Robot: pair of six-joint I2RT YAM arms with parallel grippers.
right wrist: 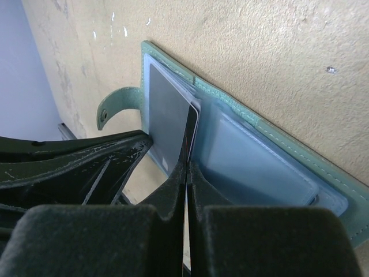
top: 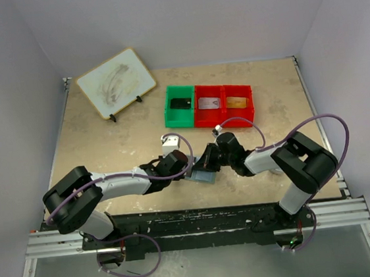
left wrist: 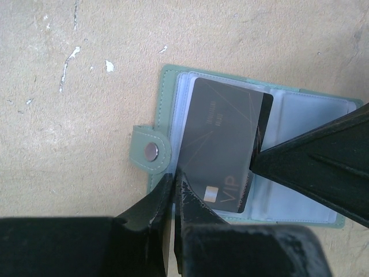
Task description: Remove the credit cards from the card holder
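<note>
Card holder [left wrist: 305,115], open beneath the closed left tool [left wrist: 174,176], could lift with the dark card [left wrist: 222,144] the right tool [right wrist: 186,167] clamps if poorly pinned.

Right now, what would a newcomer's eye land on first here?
Both grippers meet near the front of the table over the open green card holder: the right gripper is shut on the edge of a dark VIP card, the left gripper shut with its tips at the holder's edge. Behind them, a green bin and two red bins each hold one card.
</note>
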